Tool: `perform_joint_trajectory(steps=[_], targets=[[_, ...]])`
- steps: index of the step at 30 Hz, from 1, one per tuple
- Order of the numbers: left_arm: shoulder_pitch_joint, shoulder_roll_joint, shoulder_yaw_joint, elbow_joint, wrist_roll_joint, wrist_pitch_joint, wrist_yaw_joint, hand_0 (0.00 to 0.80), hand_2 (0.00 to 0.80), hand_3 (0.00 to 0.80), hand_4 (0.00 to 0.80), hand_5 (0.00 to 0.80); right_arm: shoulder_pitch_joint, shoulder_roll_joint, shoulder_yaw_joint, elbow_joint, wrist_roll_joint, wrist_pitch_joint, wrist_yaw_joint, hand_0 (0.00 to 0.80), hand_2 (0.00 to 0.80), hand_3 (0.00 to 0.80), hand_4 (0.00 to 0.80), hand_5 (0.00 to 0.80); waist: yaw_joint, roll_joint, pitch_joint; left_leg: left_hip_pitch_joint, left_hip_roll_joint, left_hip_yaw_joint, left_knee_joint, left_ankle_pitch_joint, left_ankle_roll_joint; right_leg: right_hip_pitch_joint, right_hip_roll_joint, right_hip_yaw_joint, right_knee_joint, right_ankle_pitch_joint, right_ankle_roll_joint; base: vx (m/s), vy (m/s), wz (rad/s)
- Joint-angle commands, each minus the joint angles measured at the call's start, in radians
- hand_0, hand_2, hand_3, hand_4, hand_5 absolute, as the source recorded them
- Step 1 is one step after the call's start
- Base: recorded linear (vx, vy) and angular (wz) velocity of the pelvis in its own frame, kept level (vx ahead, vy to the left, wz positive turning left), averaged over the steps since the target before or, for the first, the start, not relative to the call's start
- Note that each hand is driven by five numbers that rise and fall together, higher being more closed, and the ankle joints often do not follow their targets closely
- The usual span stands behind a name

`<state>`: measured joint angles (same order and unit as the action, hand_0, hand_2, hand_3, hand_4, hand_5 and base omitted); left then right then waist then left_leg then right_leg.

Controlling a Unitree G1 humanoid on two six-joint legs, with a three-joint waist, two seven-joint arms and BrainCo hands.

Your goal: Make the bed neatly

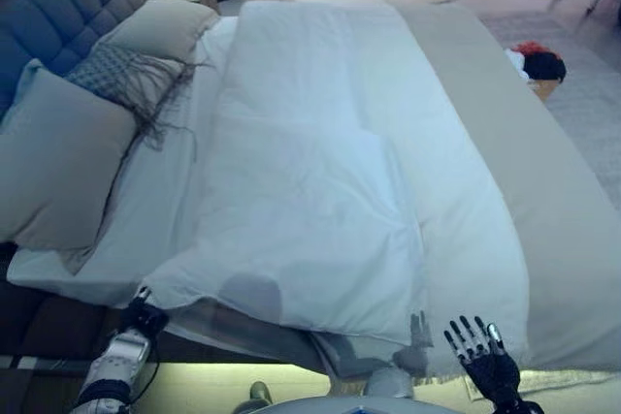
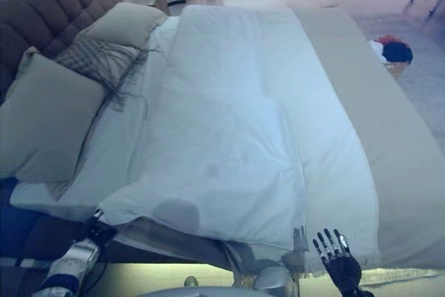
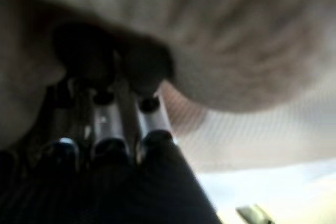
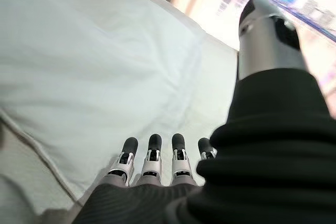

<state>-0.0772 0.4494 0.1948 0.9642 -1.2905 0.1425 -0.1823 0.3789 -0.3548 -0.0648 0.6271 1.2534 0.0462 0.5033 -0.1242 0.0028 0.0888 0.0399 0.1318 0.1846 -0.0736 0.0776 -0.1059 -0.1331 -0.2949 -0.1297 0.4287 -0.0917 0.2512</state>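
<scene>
Fingers of your left hand were tucked under the duvet's near corner, gripping it; your right hand hovered spread and empty at the bed's edge. That duvet lay rumpled across the bed, looked soft and light: take it by the hem.

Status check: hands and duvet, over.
Left hand tucked under white duvet corner. Right hand open, off the bed's near edge. Nothing in the way.

White duvet spread over bed, near edge rumpled, overhanging
</scene>
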Motion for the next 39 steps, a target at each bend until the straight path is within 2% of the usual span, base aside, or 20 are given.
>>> perform_joint_trajectory(steps=[1,3,5,7,8,10,12,14,17,18,20,23,24,26,30,32,33,34,36,39], targets=[[-0.068,0.106,0.055,-0.094,-0.025,-0.122,-0.036,0.8,0.8,0.8,0.8,0.8,0.012,0.022,0.016,-0.103,0.087,-0.066,-0.005,0.0,0.0,0.0,0.0,0.0,0.019,-0.044,-0.046,-0.067,-0.104,0.013,0.108,-0.054,0.1,-0.032,0.151,-0.016,0.016,0.173,-0.047,-0.123,-0.153,-0.1],[-0.062,0.115,0.06,-0.091,-0.034,-0.114,-0.032,0.8,0.8,0.8,0.8,0.8,0.007,0.009,0.038,-0.142,0.085,-0.068,-0.037,0.0,0.0,0.0,0.0,0.0,0.02,-0.045,-0.04,-0.06,-0.11,0.017,0.096,-0.044,0.092,-0.009,0.176,-0.042,-0.049,0.158,-0.069,-0.108,-0.174,-0.1],[-0.063,0.11,0.058,-0.083,-0.051,-0.12,-0.023,0.8,0.8,0.8,0.8,0.8,-0.002,-0.002,0.047,-0.151,0.085,-0.057,-0.057,0.0,0.0,0.0,0.0,0.0,0.015,-0.039,-0.034,-0.062,-0.102,0.022,0.088,-0.023,0.069,0.032,0.202,-0.056,-0.147,0.12,-0.102,-0.111,-0.162,-0.01],[-0.082,0.087,0.041,-0.071,-0.073,-0.145,-0.022,0.8,0.8,0.8,0.8,0.8,-0.027,-0.019,0.055,-0.154,0.084,-0.059,-0.077,0.0,0.0,0.0,0.0,0.0,0.014,-0.035,-0.02,-0.139,-0.081,0.041,0.129,0.01,0.031,0.073,0.226,-0.046,-0.249,0.085,-0.133,-0.201,-0.105,0.08],[-0.087,0.072,0.031,-0.075,-0.089,-0.155,-0.026,0.8,0.8,0.8,0.8,0.8,-0.04,-0.022,0.055,-0.152,0.078,-0.069,-0.086,0.0,0.0,0.0,0.0,0.0,0.017,-0.031,-0.007,-0.182,-0.072,0.036,0.161,0.03,0.016,0.085,0.234,-0.038,-0.268,0.065,-0.146,-0.242,-0.056,0.25],[-0.074,0.039,0.032,-0.098,-0.074,-0.162,-0.035,0.8,0.8,0.8,0.8,0.8,-0.057,-0.032,0.054,-0.155,0.082,-0.085,-0.106,0.0,0.0,0.0,0.0,0.0,0.022,-0.021,0.01,-0.242,-0.031,0.01,0.236,0.061,-0.007,0.091,0.24,-0.021,-0.287,0.04,-0.171,-0.199,-0.031,0.23],[-0.055,0.02,0.031,-0.115,-0.081,-0.174,-0.03,0.8,0.8,0.8,0.8,0.8,-0.066,-0.036,0.046,-0.159,0.085,-0.092,-0.113,0.0,0.0,0.0,0.0,0.0,0.016,-0.023,0.015,-0.245,0.023,-0.019,0.288,0.051,-0.016,0.085,0.227,-0.012,-0.279,0.031,-0.185,-0.096,0.042,-0.23],[-0.04,0.02,0.057,-0.094,-0.124,-0.159,-0.046,0.8,0.8,0.8,0.8,0.8,-0.061,-0.043,0.021,-0.153,0.05,-0.074,-0.105,0.0,0.0,0.0,0.0,0.0,-0.004,-0.014,0.009,-0.204,0.095,-0.064,0.288,0.078,-0.036,0.069,0.217,0.015,-0.244,0.011,-0.192,0.009,0.161,-0.17],[-0.029,0.02,0.085,-0.052,-0.113,-0.137,-0.07,0.8,0.8,0.8,0.8,0.8,-0.062,-0.047,-0.016,-0.107,-0.002,-0.038,-0.076,0.0,0.0,0.0,0.0,0.0,-0.03,0.019,-0.014,-0.12,0.198,-0.133,0.201,0.152,-0.07,0.03,0.201,0.059,-0.173,-0.028,-0.185,0.117,0.344,-0.18],[-0.028,0.019,0.086,-0.048,-0.107,-0.135,-0.072,0.8,0.8,0.8,0.8,0.8,-0.062,-0.046,-0.02,-0.102,-0.004,-0.033,-0.073,0.0,0.0,0.0,0.0,0.0,-0.031,0.023,-0.016,-0.109,0.206,-0.139,0.189,0.161,-0.074,0.027,0.197,0.064,-0.16,-0.036,-0.183,0.145,0.416,-0.4],[-0.029,0.007,0.091,-0.03,-0.09,-0.128,-0.096,0.8,0.8,0.8,0.8,0.8,-0.064,-0.039,-0.044,-0.086,-0.026,-0.015,-0.045,0.0,0.0,0.0,0.0,0.0,-0.042,0.05,-0.026,-0.065,0.235,-0.15,0.142,0.179,-0.095,0.01,0.152,0.073,-0.114,-0.057,-0.164,0.136,0.462,-0.14],[-0.025,-0.001,0.089,-0.028,-0.084,-0.123,-0.11,0.8,0.8,0.8,0.8,0.8,-0.064,-0.046,-0.042,-0.112,-0.034,-0.009,-0.024,0.0,0.0,0.0,0.0,0.0,-0.055,0.089,-0.027,-0.037,0.224,-0.145,0.103,0.152,-0.114,-0.012,0.054,0.102,-0.067,-0.065,-0.115,0.137,0.56,0.03],[-0.024,-0.002,0.089,-0.028,-0.084,-0.123,-0.111,0.8,0.8,0.8,0.8,0.8,-0.064,-0.05,-0.038,-0.119,-0.025,-0.006,-0.023,0.0,0.0,0.0,0.0,0.0,-0.057,0.096,-0.028,-0.033,0.218,-0.14,0.1,0.143,-0.117,-0.017,0.036,0.109,-0.057,-0.066,-0.104,0.153,0.605,0.04],[-0.024,0.007,0.097,-0.022,-0.097,-0.11,-0.126,0.8,0.8,0.8,0.8,0.8,-0.076,-0.049,-0.044,-0.111,-0.009,0.009,-0.022,0.0,0.0,0.0,0.0,0.0,-0.057,0.105,-0.033,-0.022,0.194,-0.138,0.096,0.1,-0.116,-0.012,-0.03,0.131,-0.049,-0.053,-0.072,0.173,0.608,0.02],[-0.077,0.032,0.097,-0.016,-0.127,-0.08,-0.103,0.8,0.8,0.8,0.8,0.8,-0.083,-0.013,-0.057,-0.047,0.004,0.029,0.001,0.0,0.0,0.0,0.0,0.0,-0.048,0.084,-0.044,-0.034,0.176,-0.104,0.118,0.03,-0.11,0.034,-0.131,0.111,-0.116,0.028,-0.023,0.152,0.467,0.09],[-0.11,0.058,0.099,0.013,-0.123,-0.063,-0.058,0.8,0.8,0.8,0.8,0.8,-0.098,0.008,-0.048,-0.035,0.027,0.035,-0.008,0.0,0.0,0.0,0.0,0.0,-0.042,0.057,-0.044,-0.05,0.156,-0.116,0.168,-0.02,-0.103,0.048,-0.174,0.116,-0.173,0.123,-0.004,0.101,0.261,0.27],[-0.113,0.081,0.114,0.031,-0.116,-0.049,-0.049,0.8,0.8,0.8,0.8,0.8,-0.107,0.017,-0.04,-0.041,0.029,0.037,-0.003,0.0,0.0,0.0,0.0,0.0,-0.04,0.042,-0.042,-0.056,0.141,-0.124,0.19,-0.048,-0.095,0.041,-0.193,0.135,-0.202,0.181,0.006,0.042,0.195,0.14],[-0.117,0.119,0.138,0.05,-0.101,-0.032,-0.046,0.8,0.8,0.8,0.8,0.8,-0.116,0.029,-0.032,-0.056,0.017,0.033,-0.005,0.0,0.0,0.0,0.0,0.0,-0.04,0.03,-0.041,-0.055,0.133,-0.103,0.202,-0.068,-0.086,0.035,-0.214,0.133,-0.236,0.237,0.011,0.012,0.185,-0.03],[-0.111,0.17,0.168,0.064,-0.089,-0.032,-0.021,0.8,0.8,0.8,0.8,0.8,-0.134,0.042,-0.018,-0.082,0.009,0.047,-0.022,0.0,0.0,0.0,0.0,0.0,-0.031,0.02,-0.041,-0.048,0.126,-0.056,0.21,-0.088,-0.071,0.025,-0.22,0.093,-0.253,0.281,0.011,-0.019,0.158,-0.15],[-0.089,0.24,0.226,0.083,-0.038,-0.066,0.031,0.8,0.8,0.8,0.8,0.8,-0.117,0.052,0.004,-0.109,0.006,0.063,-0.03,0.0,0.0,0.0,0.0,0.0,-0.022,0.019,-0.051,-0.035,0.105,-0.026,0.19,-0.092,-0.037,0.009,-0.109,0.063,-0.182,0.162,0.006,-0.048,0.17,-0.47]])
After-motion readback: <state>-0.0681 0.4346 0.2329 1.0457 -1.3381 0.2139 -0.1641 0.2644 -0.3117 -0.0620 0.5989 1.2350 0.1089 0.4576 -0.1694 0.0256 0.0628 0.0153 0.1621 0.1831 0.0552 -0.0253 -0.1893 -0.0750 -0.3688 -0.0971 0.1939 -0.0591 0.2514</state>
